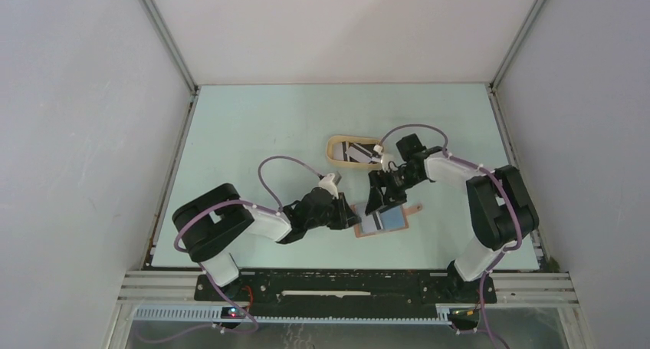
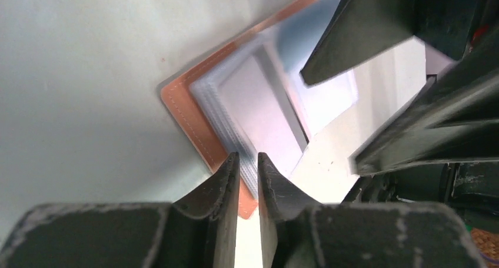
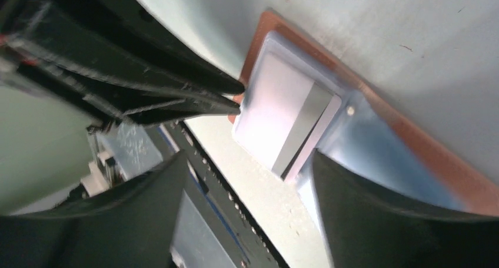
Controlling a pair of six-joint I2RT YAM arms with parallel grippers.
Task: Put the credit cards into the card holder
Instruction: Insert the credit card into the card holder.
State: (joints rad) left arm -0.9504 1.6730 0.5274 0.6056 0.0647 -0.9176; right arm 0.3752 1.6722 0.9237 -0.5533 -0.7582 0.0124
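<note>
Holds the left pincer nearly shut and empty over the edge of the open card holder [image 1: 381,223], on the table [image 1: 253,134] between both arms. Holds the right pincer [image 3: 248,162] spread just over a whitish striped credit card [image 3: 276,115] lying on its blue inner side.

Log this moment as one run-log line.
left tool: nearly shut, empty, over wallet edge | right tool: open over card | card: lying on open wallet | tray: more cards inside

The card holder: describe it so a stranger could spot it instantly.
On the pale table, look toward the near edge, closer to the arms than the oval beige tray. The card holder lies open there: reddish-brown leather, light blue pockets inside.
</note>
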